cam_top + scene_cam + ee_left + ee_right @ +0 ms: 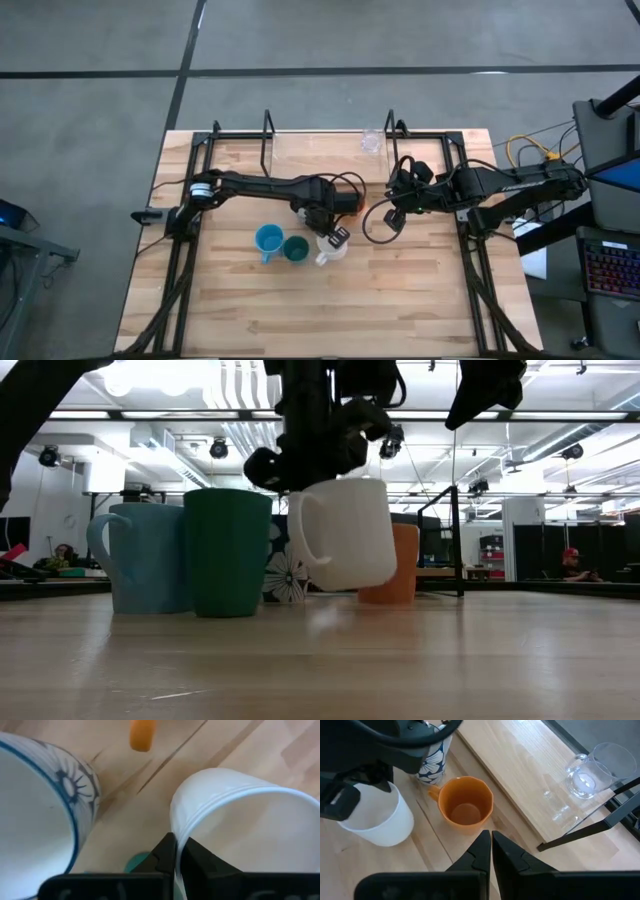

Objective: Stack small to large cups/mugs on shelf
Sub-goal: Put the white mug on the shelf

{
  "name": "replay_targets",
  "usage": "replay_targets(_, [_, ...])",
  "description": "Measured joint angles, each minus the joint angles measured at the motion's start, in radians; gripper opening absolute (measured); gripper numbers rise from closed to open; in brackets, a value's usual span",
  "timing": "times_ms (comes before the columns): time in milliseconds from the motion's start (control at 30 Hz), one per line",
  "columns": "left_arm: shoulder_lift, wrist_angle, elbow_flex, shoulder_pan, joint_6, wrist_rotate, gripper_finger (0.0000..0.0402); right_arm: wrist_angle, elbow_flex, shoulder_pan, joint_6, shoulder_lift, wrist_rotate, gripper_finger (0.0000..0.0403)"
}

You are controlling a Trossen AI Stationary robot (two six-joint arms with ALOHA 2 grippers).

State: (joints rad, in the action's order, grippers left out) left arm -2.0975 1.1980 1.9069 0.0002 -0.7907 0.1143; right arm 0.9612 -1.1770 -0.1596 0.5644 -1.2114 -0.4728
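My left gripper (338,238) is shut on the white cup (345,535) near the table's middle. The light blue mug (267,240) and the dark teal cup (295,248) stand on their bases to its left. The orange cup (466,807) and a flower-patterned mug (432,760) stand just beyond it. The clear glass (372,140) stands on the shelf (320,150) at the far edge. My right gripper (491,845) is shut and empty, above the table next to the orange cup. My left gripper pinches the white cup's rim (176,837), one finger inside the cup and one outside. The fingers come from above, pointing down. The cup hangs below them, tilted, its base (350,582) clear of the table.
Black wire frame rails (190,200) run along the table's left and right sides, with upright loops (268,125) at the far edge. The near half of the table (320,310) is bare wood. Cables hang by the right arm (375,225).
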Motion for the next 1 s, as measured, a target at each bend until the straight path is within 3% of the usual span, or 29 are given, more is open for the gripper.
replay_targets(167, [0.0,0.155,0.101,0.001,0.064,-0.008,0.0001,0.0,0.0,0.0,0.0,0.0,0.0,0.0008])
replay_targets(333, [0.0,0.363,0.309,0.034,0.16,-0.018,0.0,0.0,0.0,0.0,0.0,0.0,0.0,0.0008])
replay_targets(467, [0.022,0.366,0.447,0.079,0.195,0.005,0.0,0.0,0.002,0.0,0.001,0.0,0.0,0.0008])
replay_targets(567, [0.079,0.377,0.424,0.134,0.209,0.052,0.0,-0.002,0.002,0.0,0.002,0.0,0.0,0.0008])
replay_targets(767, [0.145,0.373,0.35,0.289,0.315,0.045,0.0,-0.006,0.003,0.0,0.007,0.0,0.002,0.0009])
replay_targets(1000, [0.149,0.373,0.342,0.451,0.65,-0.027,0.0,-0.007,0.003,0.0,0.022,0.0,0.009,0.0008])
